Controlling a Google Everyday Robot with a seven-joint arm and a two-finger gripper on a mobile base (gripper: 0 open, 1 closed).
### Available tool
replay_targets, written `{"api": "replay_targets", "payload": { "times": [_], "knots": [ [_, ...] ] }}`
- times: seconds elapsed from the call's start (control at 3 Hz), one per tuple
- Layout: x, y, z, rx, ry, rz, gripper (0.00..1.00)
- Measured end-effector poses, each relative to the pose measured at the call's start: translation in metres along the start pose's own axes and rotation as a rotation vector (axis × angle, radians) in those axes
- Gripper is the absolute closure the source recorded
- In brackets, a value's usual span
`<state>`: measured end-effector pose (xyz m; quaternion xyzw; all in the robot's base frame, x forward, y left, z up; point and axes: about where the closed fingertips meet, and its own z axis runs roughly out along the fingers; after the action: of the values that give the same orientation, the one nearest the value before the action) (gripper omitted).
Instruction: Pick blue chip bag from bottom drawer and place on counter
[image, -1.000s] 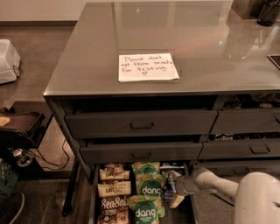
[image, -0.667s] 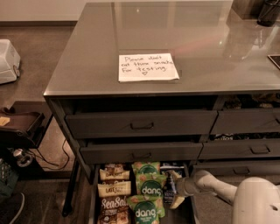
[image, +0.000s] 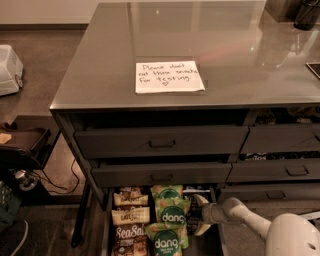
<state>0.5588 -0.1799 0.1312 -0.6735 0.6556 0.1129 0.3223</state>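
Observation:
The bottom drawer (image: 107, 226) is pulled open at the foot of the cabinet. It holds brown "SeaSalt" bags (image: 130, 235) on the left and green "dang" bags (image: 171, 216) in the middle. The dark blue chip bag (image: 195, 212) lies at the right side of the drawer, partly hidden. My gripper (image: 199, 215) reaches in from the right, low in the drawer. Its pale fingers (image: 201, 200) stand apart on either side of the dark bag. The counter (image: 240, 55) above is glossy grey and bears a white handwritten note (image: 169, 76).
Two upper drawers (image: 161, 142) with bar handles are closed above the bottom one. A narrower drawer stack (image: 285, 170) stands to the right. A dark container (image: 306, 14) sits at the counter's far right. A white appliance (image: 9, 69) and cables (image: 55, 185) lie on the floor at left.
The arm has barely moved; the gripper stays at the right side of the bottom drawer by the dark bag.

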Motion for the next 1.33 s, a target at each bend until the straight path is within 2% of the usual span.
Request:
{"api": "replay_targets", "payload": {
  "times": [0.33,0.67,1.0,1.33],
  "knots": [
    [0.002,-0.004,0.006,0.013,0.01,-0.049,0.19],
    [-0.001,-0.005,0.006,0.003,0.027,-0.089,0.43],
    [-0.004,-0.003,0.001,-0.015,0.042,-0.107,0.66],
    [-0.005,-0.002,-0.017,-0.035,0.08,-0.105,0.89]
  ]
}}
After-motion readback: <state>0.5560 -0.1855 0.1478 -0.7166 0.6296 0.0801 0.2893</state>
